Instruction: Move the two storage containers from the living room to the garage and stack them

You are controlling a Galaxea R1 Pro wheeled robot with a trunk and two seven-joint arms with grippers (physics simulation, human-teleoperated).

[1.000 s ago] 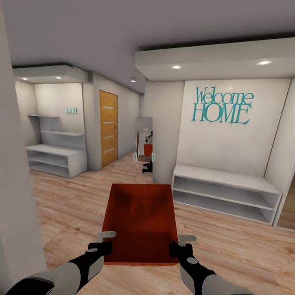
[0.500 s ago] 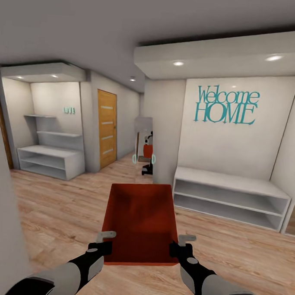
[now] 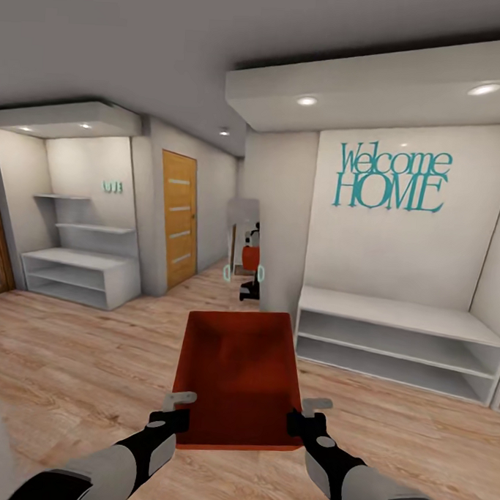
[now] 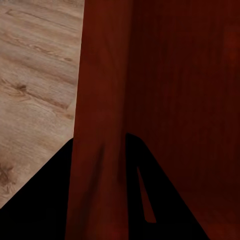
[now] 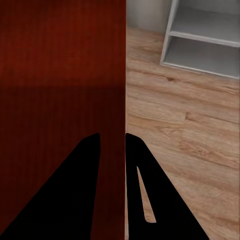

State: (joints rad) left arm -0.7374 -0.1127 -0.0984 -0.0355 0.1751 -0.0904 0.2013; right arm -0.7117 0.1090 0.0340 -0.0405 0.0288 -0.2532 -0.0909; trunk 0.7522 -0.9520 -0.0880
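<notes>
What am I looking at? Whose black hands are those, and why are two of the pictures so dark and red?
Those are a robot's two arms, in a computer-made house. The big picture comes from a camera on its head, looking forward and down. The robot carries an orange-red container between its arms: the left end effector grips one side wall, the right end effector the other.

The two dark pictures come from small cameras by each end effector. They are very close to the container, so you mostly see its red wall and the black fingers on either side of it.

Below is a wood floor. Ahead are white shelves, a "Welcome HOME" sign and an orange door.
</notes>
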